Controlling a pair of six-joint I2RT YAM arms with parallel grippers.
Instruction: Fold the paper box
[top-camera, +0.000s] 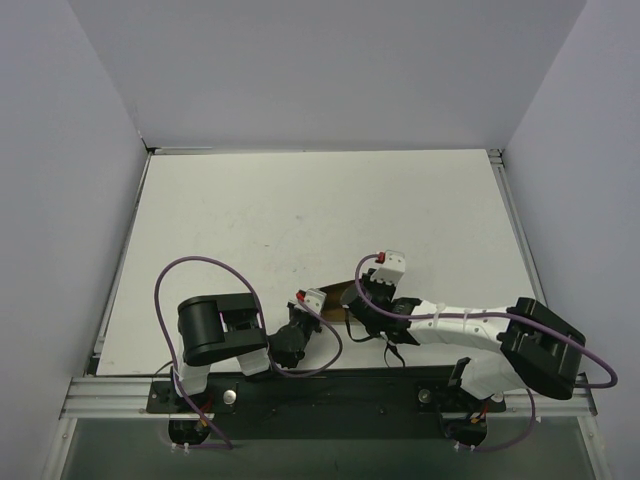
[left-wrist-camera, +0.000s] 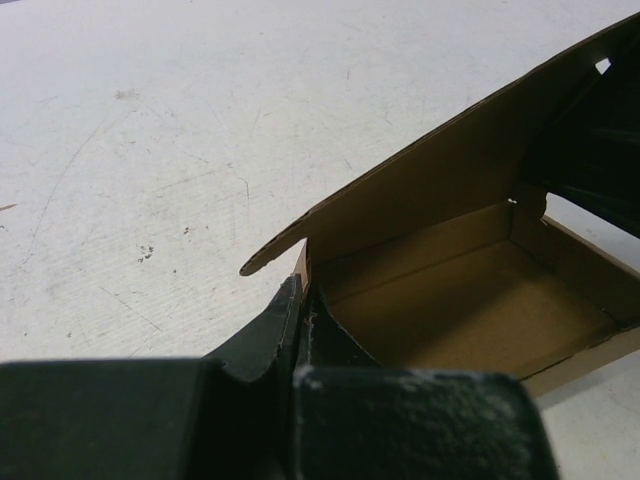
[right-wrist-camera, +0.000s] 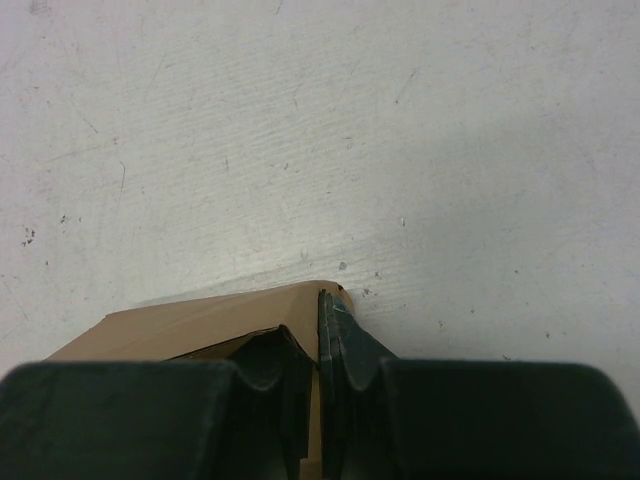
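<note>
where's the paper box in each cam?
Top external: paper box low centre, only a brown sliver showing.
Left wrist: paper box fills the right half, open, flap raised.
Right wrist: paper box at bottom left, by the lower edge.
Shared landmark: the scuffed white table under it.

a white, scuffed table (top-camera: 300, 210) enclosed by pale walls (top-camera: 60, 200), with a metal rail (top-camera: 100, 397) along its near edge.
</note>
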